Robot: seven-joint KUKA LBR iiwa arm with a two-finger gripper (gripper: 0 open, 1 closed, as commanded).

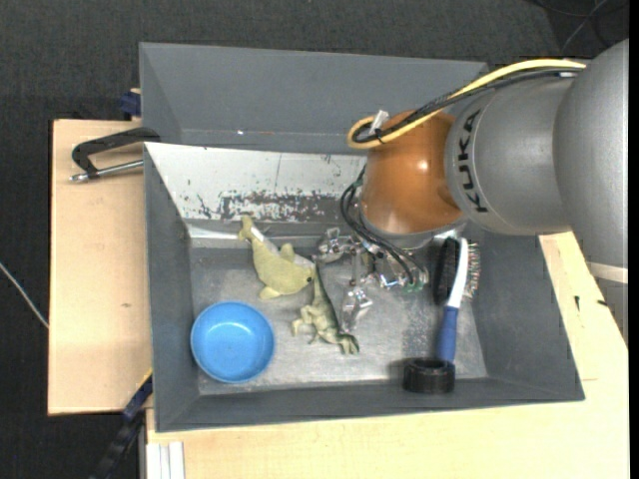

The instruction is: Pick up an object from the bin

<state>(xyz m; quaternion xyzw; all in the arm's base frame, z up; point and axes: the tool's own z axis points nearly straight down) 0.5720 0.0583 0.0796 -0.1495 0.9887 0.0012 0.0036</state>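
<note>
My gripper [351, 302] reaches down into the middle of the bin, its metal fingers just right of a small green toy lizard [323, 319] that lies on the floor. A pale yellow toy dolphin [276, 265] lies to the upper left of the lizard. Whether the fingers touch the lizard I cannot tell.
A blue bowl [233, 340] sits in the front left corner. A hairbrush with a blue handle and black head [448, 297] lies at the right, and a black ring-shaped cap [429, 375] rests by the front wall. The arm's orange cover hangs over the bin's back right.
</note>
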